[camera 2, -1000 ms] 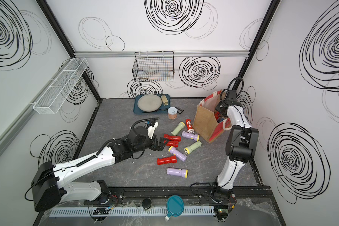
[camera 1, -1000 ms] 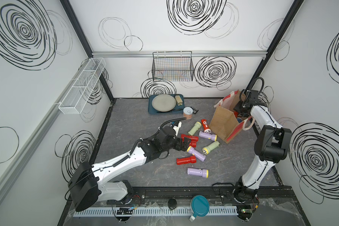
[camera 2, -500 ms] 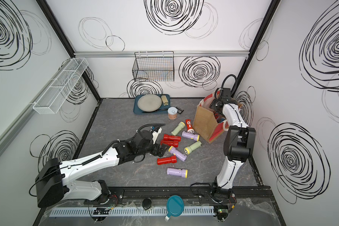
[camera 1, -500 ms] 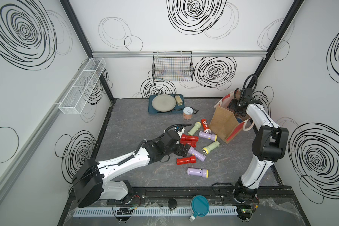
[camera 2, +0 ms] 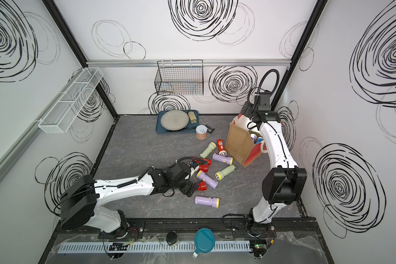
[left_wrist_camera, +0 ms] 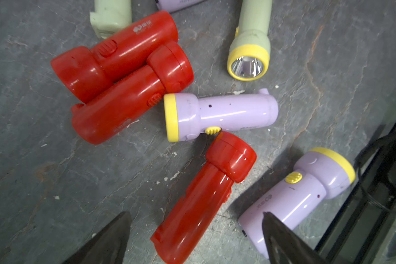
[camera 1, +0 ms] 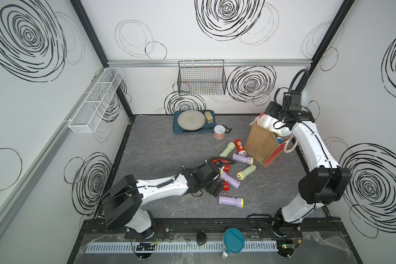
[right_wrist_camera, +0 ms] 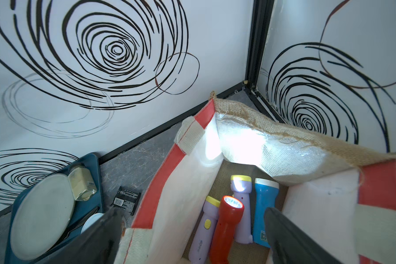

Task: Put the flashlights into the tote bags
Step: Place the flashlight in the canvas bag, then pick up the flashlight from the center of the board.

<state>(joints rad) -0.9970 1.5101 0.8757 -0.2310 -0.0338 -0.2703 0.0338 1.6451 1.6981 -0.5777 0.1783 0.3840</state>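
Note:
The tote bag stands at the right, brown jute with red-and-white sides. My right gripper hangs open above the bag's rim with nothing in it. Inside lie a lit red flashlight, two lilac ones and a blue one. Several flashlights lie on the floor left of the bag. My left gripper is open low over them, one finger on each side of a red flashlight. A lilac flashlight lies below one fingertip.
Two red flashlights lie side by side, near a lilac one and a pale green one. At the back stand a teal tray and a white-lidded tin. A black wire basket hangs on the back wall.
My right gripper has opened wide and risen out of the bag. My left arm has swung toward the front, from the paired red flashlights to the single red one.

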